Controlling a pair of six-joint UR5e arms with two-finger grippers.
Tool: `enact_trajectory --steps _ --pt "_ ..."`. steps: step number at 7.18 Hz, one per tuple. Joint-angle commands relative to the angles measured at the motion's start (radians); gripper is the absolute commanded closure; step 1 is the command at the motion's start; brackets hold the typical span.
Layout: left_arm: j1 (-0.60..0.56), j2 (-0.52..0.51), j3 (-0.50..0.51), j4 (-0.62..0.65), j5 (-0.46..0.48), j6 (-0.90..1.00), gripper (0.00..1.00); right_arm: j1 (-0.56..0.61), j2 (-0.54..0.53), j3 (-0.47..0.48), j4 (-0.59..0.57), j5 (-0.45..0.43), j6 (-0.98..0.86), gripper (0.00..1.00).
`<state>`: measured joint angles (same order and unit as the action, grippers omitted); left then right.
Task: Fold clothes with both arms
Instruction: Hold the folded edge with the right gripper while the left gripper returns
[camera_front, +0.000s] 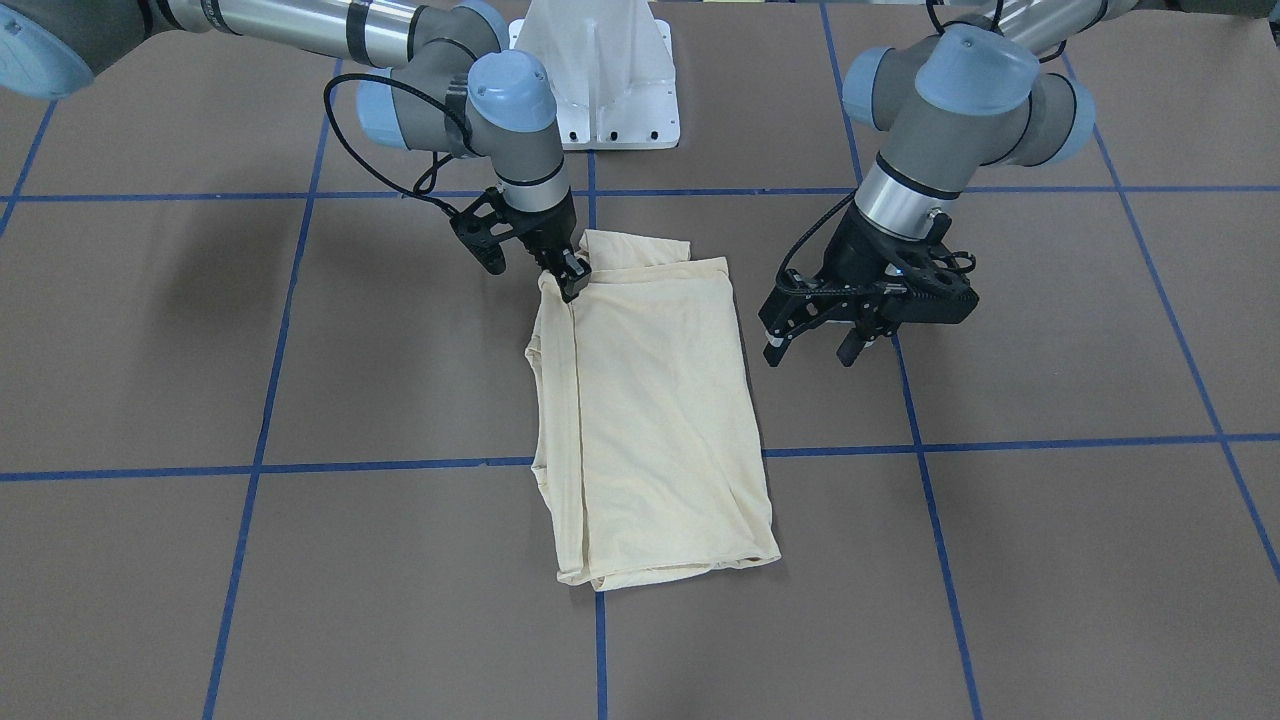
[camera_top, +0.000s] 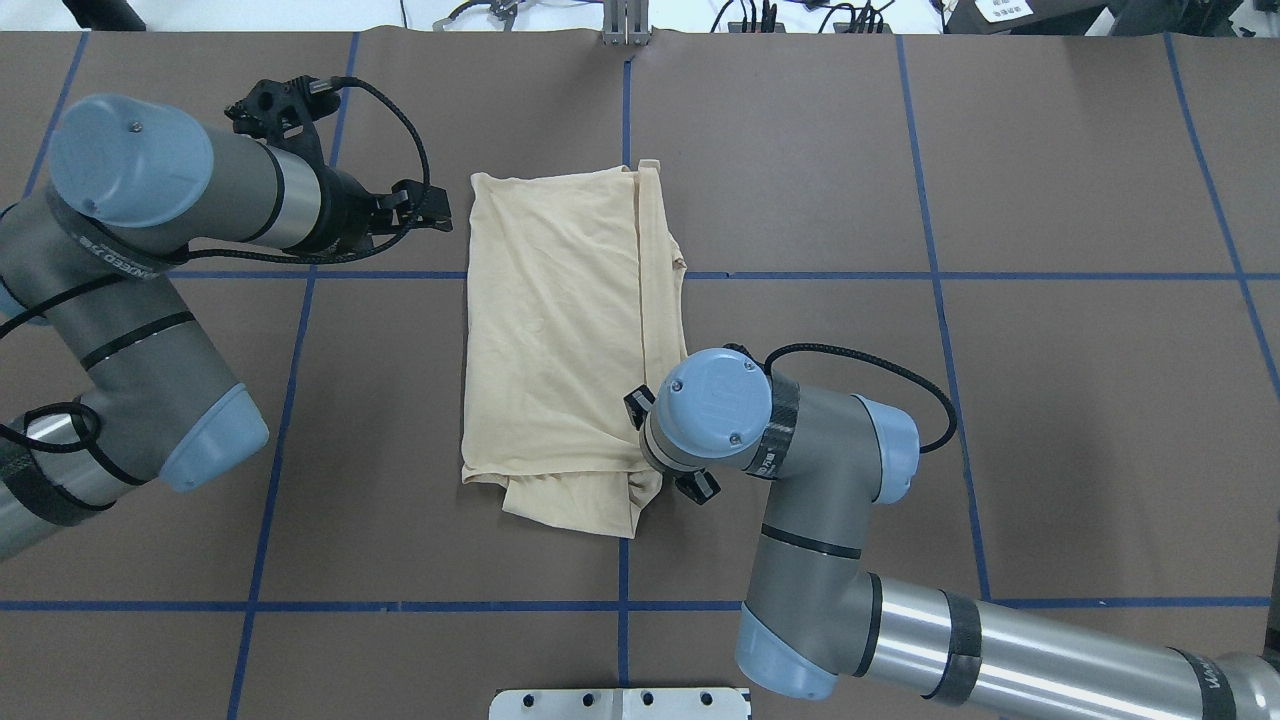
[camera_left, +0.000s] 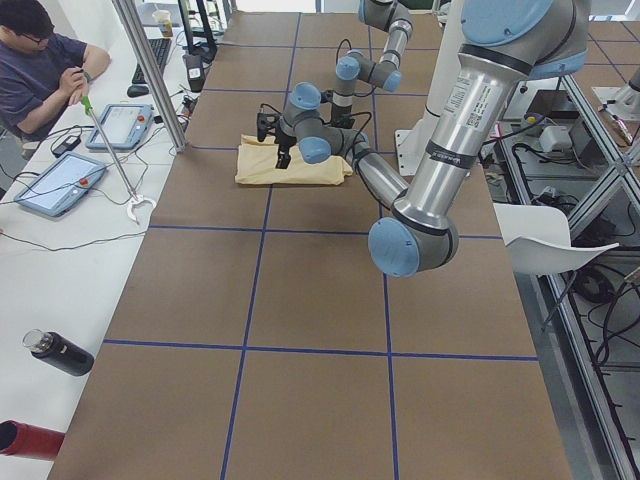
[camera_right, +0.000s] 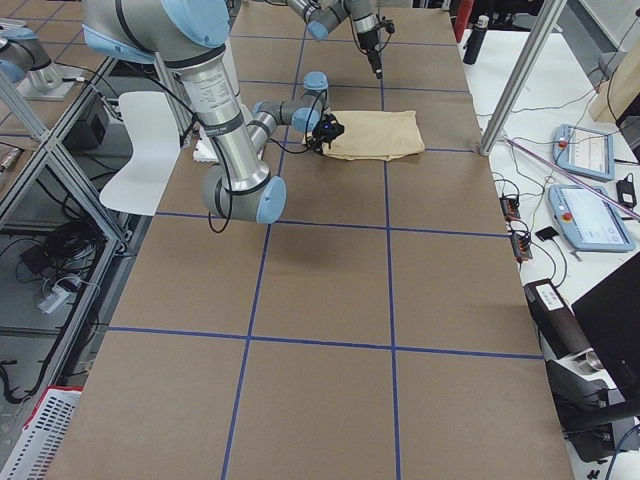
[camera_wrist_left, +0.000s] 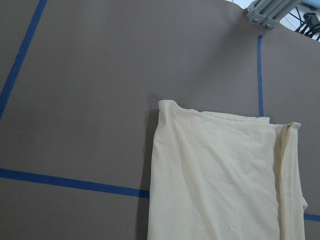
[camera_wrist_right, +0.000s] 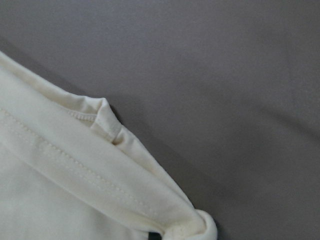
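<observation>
The pale cream-yellow T-shirt (camera_front: 650, 400) lies on the brown table, folded into a long rectangle with its print hidden. It also shows in the overhead view (camera_top: 550, 320) and in the left wrist view (camera_wrist_left: 215, 180). My right gripper (camera_front: 568, 283) points down at the shirt's corner nearest the robot and is closing on the fabric edge. In the overhead view it is hidden under its own wrist (camera_top: 705, 405). The right wrist view shows the bunched hem (camera_wrist_right: 60, 190). My left gripper (camera_front: 812, 350) is open and empty, apart from the shirt beside its long edge; it also shows in the overhead view (camera_top: 430, 207).
The white pedestal base (camera_front: 600, 80) stands at the robot's side of the table. Blue tape lines (camera_front: 400, 465) grid the brown surface. Past the far edge, a side table holds tablets (camera_left: 55, 185) and bottles (camera_left: 55, 352), and an operator (camera_left: 40, 70) sits there.
</observation>
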<state>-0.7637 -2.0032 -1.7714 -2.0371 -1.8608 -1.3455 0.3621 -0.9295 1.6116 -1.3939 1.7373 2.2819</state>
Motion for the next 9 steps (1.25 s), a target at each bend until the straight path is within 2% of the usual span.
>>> enact_trajectory --steps 1,4,6,7,9 --pt "0.003 0.000 0.006 0.000 0.002 0.000 0.01 0.000 0.015 -0.002 -0.001 -0.001 -0.001 1.00" --pt "0.003 0.001 0.007 0.000 0.002 0.002 0.04 0.000 0.018 0.005 -0.002 0.005 -0.002 1.00" --pt "0.006 0.001 0.009 0.002 0.000 0.000 0.08 0.011 0.009 0.062 -0.022 0.019 -0.004 1.00" --pt "0.026 0.004 0.004 0.002 -0.001 -0.001 0.08 0.018 0.006 0.089 -0.039 0.033 -0.007 1.00" --pt "0.110 0.043 -0.008 -0.009 0.003 -0.077 0.08 0.017 -0.002 0.079 -0.037 0.027 -0.012 1.00"
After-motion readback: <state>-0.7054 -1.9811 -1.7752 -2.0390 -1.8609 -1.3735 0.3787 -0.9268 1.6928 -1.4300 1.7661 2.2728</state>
